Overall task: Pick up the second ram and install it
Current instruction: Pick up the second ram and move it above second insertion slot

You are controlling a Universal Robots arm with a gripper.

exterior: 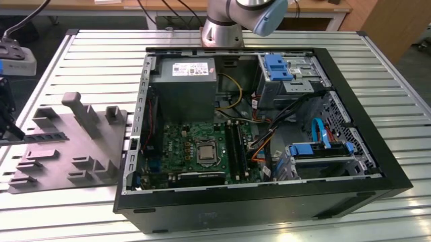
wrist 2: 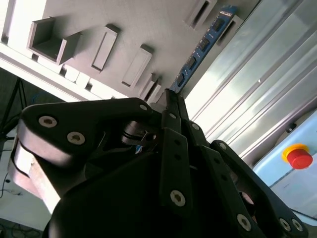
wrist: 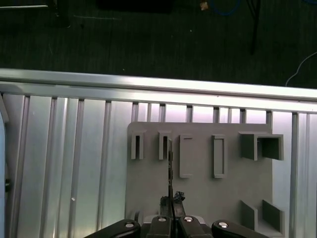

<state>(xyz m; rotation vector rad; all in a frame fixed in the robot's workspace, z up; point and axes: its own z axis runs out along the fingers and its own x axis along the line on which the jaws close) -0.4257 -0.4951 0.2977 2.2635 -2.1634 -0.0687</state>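
Second ram (wrist 2: 200, 47) is held in the air above a grey holder (wrist 2: 148, 29). The robot arm (exterior: 232, 17), mounted at the table's far edge behind an open computer case (exterior: 269, 201), reaches out to the exterior view's left. Its gripper (wrist 2: 171, 96) is low over the holder and pointed down at it.

The stick is long, thin and blue, with a row of dark chips along its face in the second wrist view. In the first wrist view it appears edge-on, a thin dark line running from above one of the holder's narrow slots to the fingertips. The holder lies on the ribbed metal table (exterior: 94, 55) just beside the case, on the exterior view's left.

The gripper's black fingers (wrist 2: 174, 144) are drawn together to a narrow point and clamp the near end of the second ram between them. The rest of the stick runs on beyond the tips, above the holder. Inside the case the motherboard (exterior: 175, 146) lies face up, well apart from the gripper. A red stop button (wrist 2: 298, 157) on a pale box sits beside the table's slats in the second wrist view.
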